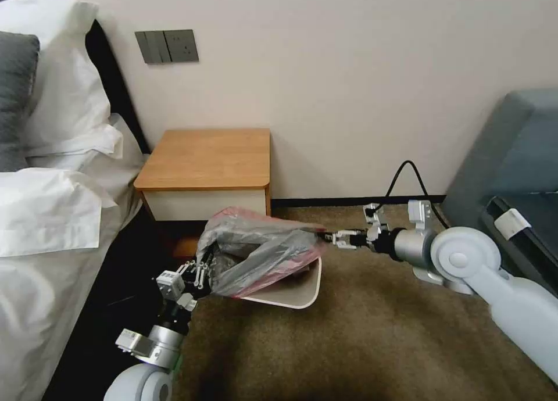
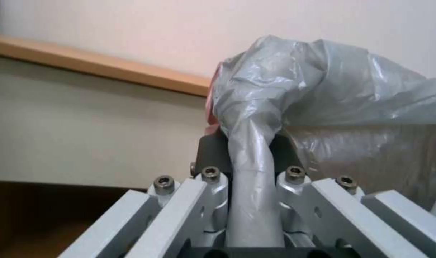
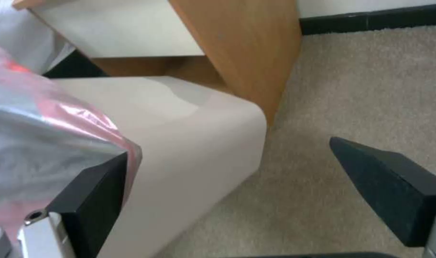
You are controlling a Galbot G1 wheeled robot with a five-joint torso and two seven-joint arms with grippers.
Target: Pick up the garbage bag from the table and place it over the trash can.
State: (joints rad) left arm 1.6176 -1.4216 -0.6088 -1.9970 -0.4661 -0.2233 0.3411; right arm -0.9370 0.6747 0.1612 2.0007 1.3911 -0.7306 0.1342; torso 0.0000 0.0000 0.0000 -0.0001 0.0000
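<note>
left end effector (image 1: pixel 200 273): low, fingers clamped | right end effector (image 1: pixel 323 235): extended leftward, fingers spread apart

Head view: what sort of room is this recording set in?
Most likely a bedroom, perhaps a hotel room: a bed with white pillows and sheets sits beside a wooden nightstand, with wall switches above, carpet on the floor, and a small trash can by the nightstand.
</note>
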